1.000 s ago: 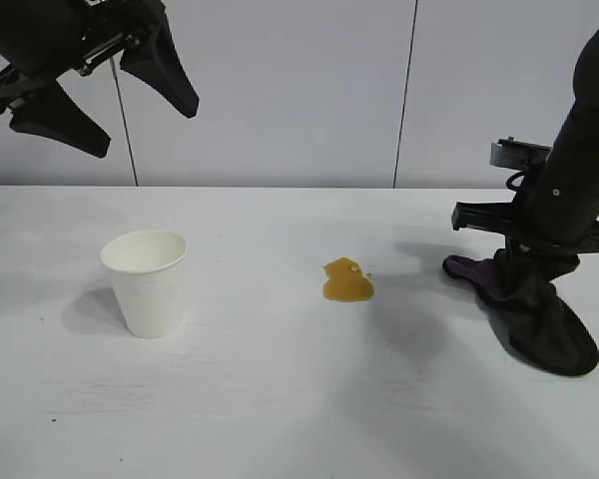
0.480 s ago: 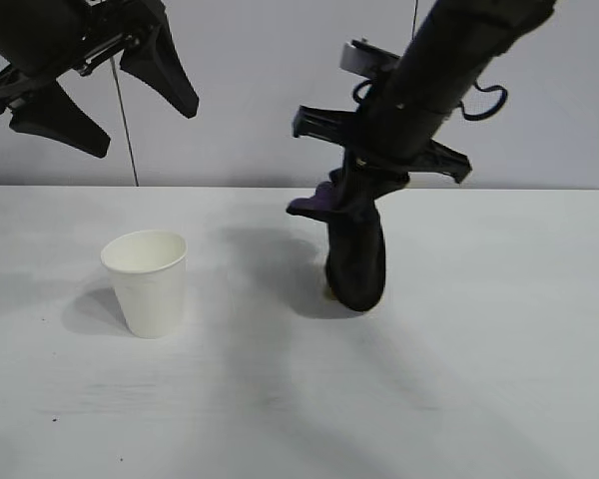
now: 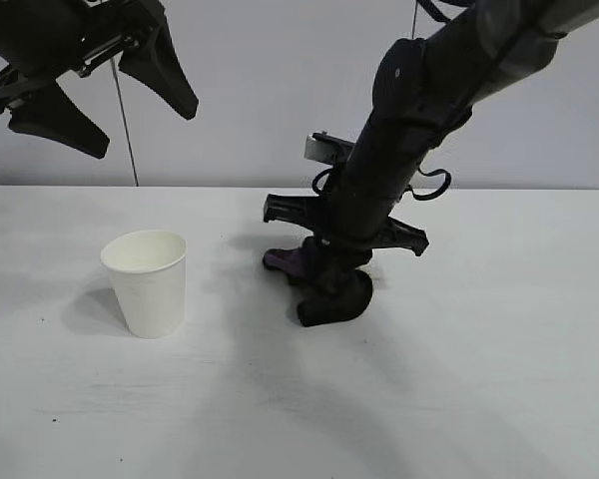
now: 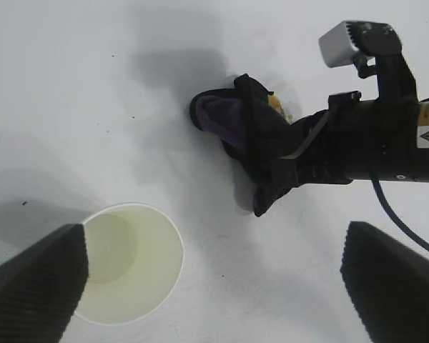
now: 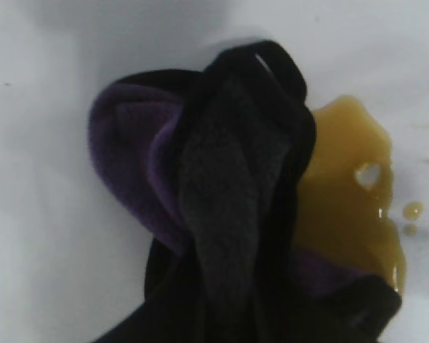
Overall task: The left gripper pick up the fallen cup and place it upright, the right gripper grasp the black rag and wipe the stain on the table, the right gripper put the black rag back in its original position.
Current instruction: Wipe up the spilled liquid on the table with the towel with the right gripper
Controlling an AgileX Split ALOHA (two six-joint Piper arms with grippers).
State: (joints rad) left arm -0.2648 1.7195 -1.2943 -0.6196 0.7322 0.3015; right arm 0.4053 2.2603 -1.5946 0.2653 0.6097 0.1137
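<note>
The white paper cup [image 3: 145, 282] stands upright on the left of the white table [image 3: 479, 379]. It also shows from above in the left wrist view [image 4: 129, 264]. My left gripper [image 3: 145, 130] hangs open and empty high above the cup. My right gripper [image 3: 337, 261] is shut on the black rag [image 3: 331, 296] and presses it onto the table at the middle. The rag's purple patch shows. The rag hides the stain in the exterior view. In the right wrist view the yellowish-brown stain [image 5: 343, 207] lies partly under the rag [image 5: 229, 214]. A bit of the stain [image 4: 277, 106] peeks out in the left wrist view.
A grey wall with vertical seams [image 3: 409, 90] stands behind the table. The right arm [image 3: 429, 110] slants down over the middle of the table from the upper right.
My right arm carried the rag from the table's right side to the stain, then lowered and bunched it on the table. The left arm and cup have not moved.
</note>
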